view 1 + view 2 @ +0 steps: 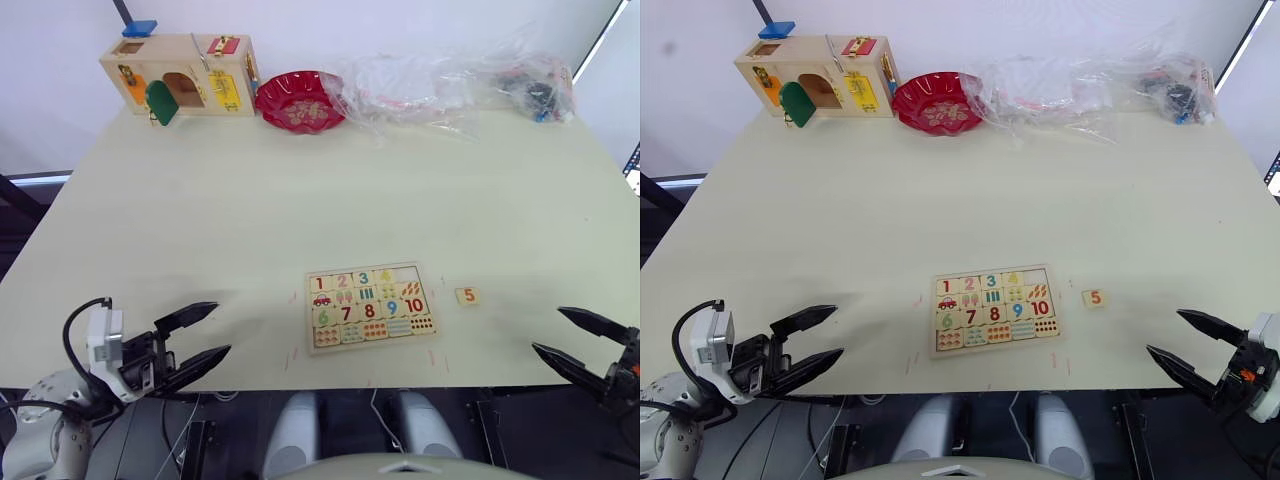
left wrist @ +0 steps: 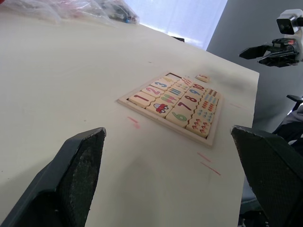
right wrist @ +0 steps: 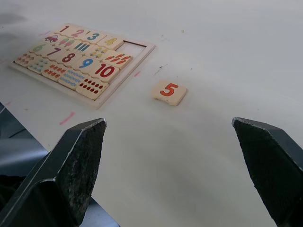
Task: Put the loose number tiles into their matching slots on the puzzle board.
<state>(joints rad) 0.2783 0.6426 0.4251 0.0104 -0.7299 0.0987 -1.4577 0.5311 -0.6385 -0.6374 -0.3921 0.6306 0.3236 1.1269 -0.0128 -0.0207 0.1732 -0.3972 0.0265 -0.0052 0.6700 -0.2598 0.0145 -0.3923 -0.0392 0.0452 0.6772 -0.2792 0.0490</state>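
- Table (image 1: 300,200): large, pale cream, matte. Faint red pen ticks around the board (image 1: 369,307), which lies flat near the front edge, roughly centred.
- Board: pale wood with a raised rim. Top row reads 1, 2, 3, 4; the last slot (image 3: 134,48) on the right end is open. Lower rows hold 6–10 and counting pictures.
- Tile 5 (image 1: 467,296): loose on the table just right of the board, apart from it, face up, red numeral.
- Left gripper (image 1: 195,338): over the front left edge of the table, fingers spread wide, holding nothing, well apart from the board.
- Right gripper (image 1: 580,340): at the front right edge, fingers also spread wide, empty, well apart from the tile.
- Far edge, left: wooden latch box (image 1: 180,72) with coloured doors; a blue block (image 1: 139,28) sits at its back left corner.
- Red bowl (image 1: 300,101) just right of the box.
- Clear plastic bags (image 1: 450,85) along the far right edge; contents hard to make out, possibly small toys.
- Room: plain pale wall (image 1: 400,25) behind the table; dark floor at the sides.
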